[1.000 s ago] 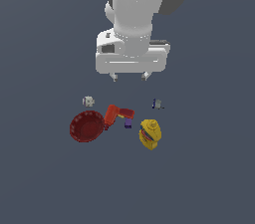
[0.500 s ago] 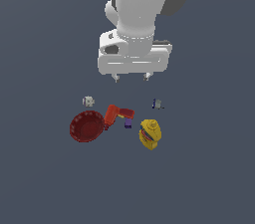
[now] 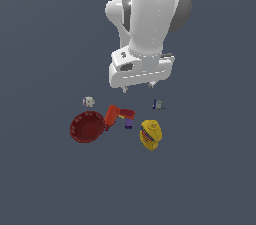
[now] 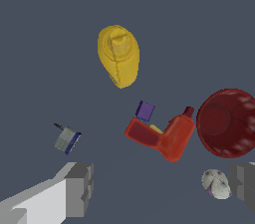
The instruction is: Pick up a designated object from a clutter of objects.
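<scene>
Hovering above the clutter, your tool (image 3: pixel 138 87) is released and empty; the tiny grey-blue piece (image 4: pixel 66 139) lies apart from the yellow bottle (image 4: pixel 118 56).

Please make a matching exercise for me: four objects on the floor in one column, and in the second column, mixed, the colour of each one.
Objects:
1. bowl
2. bottle
3. small block
4. cube

Colours:
A. yellow
B. whitish
C. red
D. purple

Right pairs: 1-C, 2-A, 3-D, 4-B
</scene>
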Tool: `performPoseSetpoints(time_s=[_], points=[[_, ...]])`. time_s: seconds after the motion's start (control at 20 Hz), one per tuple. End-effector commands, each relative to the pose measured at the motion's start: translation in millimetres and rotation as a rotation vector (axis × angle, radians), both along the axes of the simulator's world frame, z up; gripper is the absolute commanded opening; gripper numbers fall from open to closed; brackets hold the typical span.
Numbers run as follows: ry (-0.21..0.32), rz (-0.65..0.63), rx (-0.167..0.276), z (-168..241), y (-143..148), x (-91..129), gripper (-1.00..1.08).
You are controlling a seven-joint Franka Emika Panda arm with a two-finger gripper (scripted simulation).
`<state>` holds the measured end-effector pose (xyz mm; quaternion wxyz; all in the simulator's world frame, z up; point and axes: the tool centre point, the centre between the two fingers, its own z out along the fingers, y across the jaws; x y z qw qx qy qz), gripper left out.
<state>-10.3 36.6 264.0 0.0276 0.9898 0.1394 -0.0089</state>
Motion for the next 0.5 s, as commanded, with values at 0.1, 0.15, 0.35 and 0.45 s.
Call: performPoseSetpoints(time_s=[0.1, 0.15, 0.35, 0.45], points=[[0.006, 0.153, -0.013, -36, 20, -5, 1.00], [0.008, 0.194, -0.015, -45, 25, -7, 1.00], [0.015, 0.375, -0.018, -84, 49, -18, 1.00], [0.018, 0.467, -0.016, -103, 62, -26, 1.00]])
